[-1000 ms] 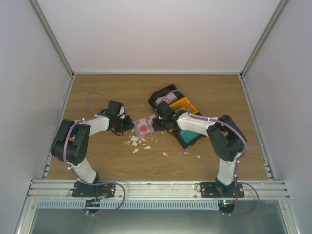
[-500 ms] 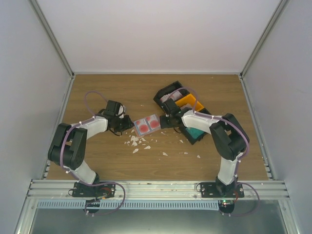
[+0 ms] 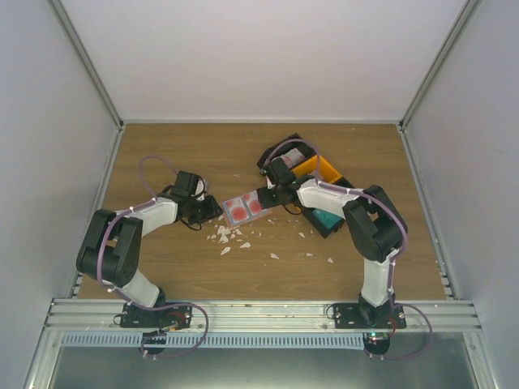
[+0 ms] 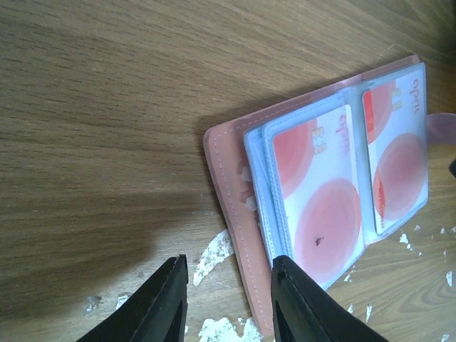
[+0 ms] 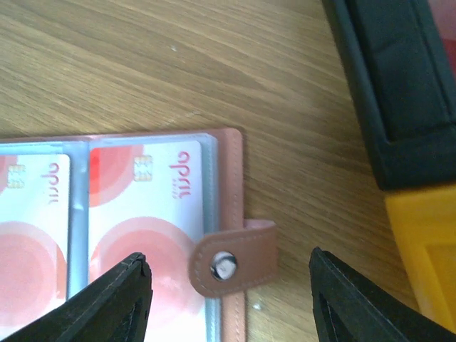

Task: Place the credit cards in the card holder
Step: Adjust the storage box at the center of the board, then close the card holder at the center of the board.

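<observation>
Top external view: card holder (image 3: 246,208) lies open mid-table, with two red-and-white credit cards (image 5: 135,214) seated in its pockets. Left gripper (image 4: 226,303) at its 9 o'clock, jaws part-spread, empty. Right gripper (image 5: 228,299) at its 3 o'clock, spread wide over the snap tab (image 5: 231,260). Teal cards (image 3: 328,220) sit among the bins (image 3: 323,168) at 2 o'clock. Judged partly done.

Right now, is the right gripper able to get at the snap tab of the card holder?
Probably yes: the right gripper is open, the snap tab lies bare between its fingers, and the black bin stands clear aside.
</observation>
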